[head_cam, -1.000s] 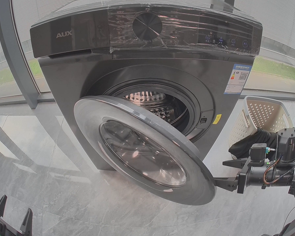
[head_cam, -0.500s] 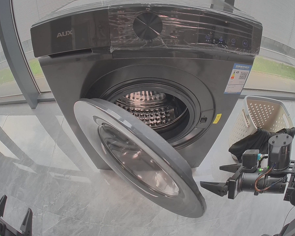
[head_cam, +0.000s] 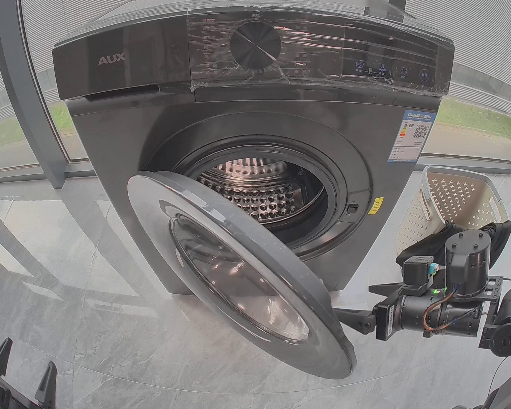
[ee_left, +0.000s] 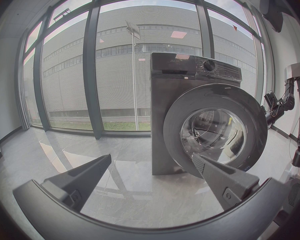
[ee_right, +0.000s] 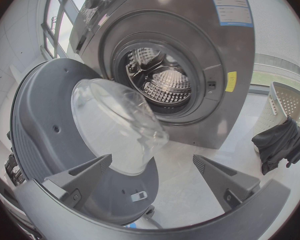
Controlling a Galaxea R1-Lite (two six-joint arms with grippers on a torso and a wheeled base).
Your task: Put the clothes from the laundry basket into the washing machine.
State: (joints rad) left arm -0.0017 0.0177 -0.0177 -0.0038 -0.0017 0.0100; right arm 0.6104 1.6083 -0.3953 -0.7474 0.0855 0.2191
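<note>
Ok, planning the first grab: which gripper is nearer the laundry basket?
The right gripper, close by the laundry basket; the left gripper sits beyond the open door, on the other side.

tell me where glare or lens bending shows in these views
Head view: the film-wrapped control panel glints and window light streaks the floor. Left wrist view: the window posts bow outward, the door glass shows reflections. Right wrist view: bright glints in the drum, dark corners round the picture.
</note>
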